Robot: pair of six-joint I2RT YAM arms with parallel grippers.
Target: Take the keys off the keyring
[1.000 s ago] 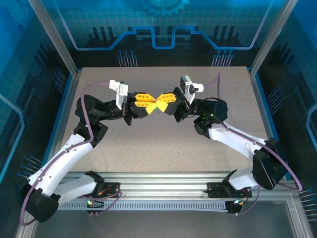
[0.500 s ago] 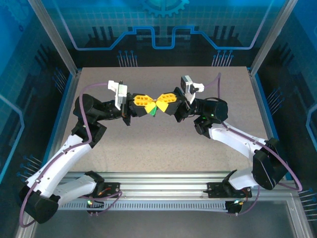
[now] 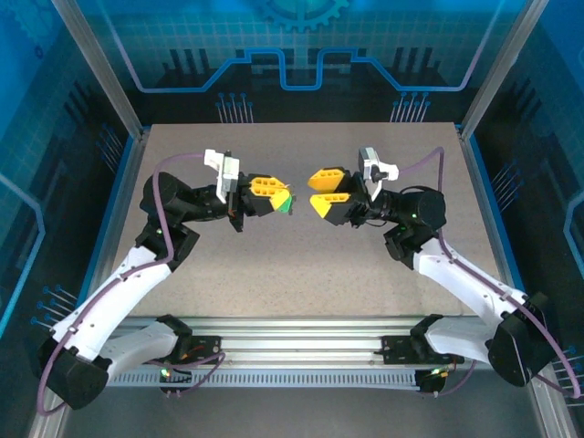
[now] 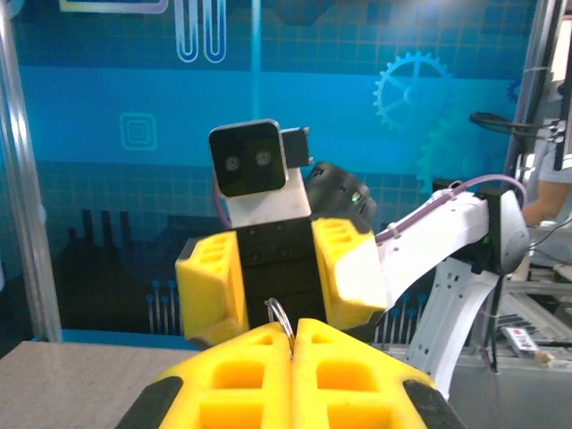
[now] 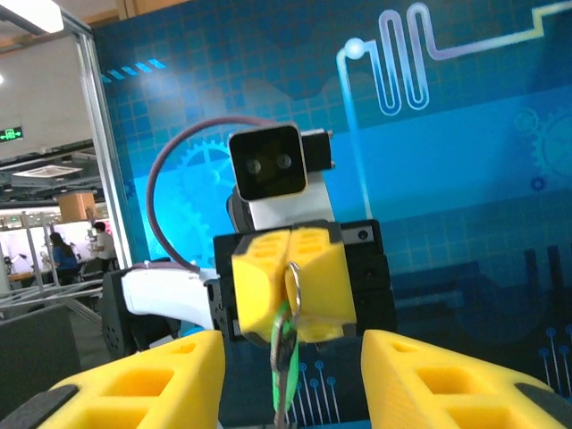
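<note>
Over the table (image 3: pixel 301 274), the two arms no longer meet. A second ago their tips were locked together just 12 o'clock of the table's middle. Now the right arm (image 3: pixel 456 274) has drawn back toward 3 o'clock, leaving a clear gap to the left arm (image 3: pixel 137 265).

The right gripper (image 3: pixel 313 190) has its jaws spread and holds nothing. The left gripper (image 3: pixel 281 195) points toward 3 o'clock, its jaws pressed together on the keyring (image 5: pixel 292 281). The ring's loop pokes out at 12 o'clock between the closed fingers (image 4: pixel 241 375).

A green key (image 5: pixel 282 353) hangs from the ring at 6 o'clock. The release seems to have freed nothing, so the key is still on and the right gripper likely needs a fresh grasp.
</note>
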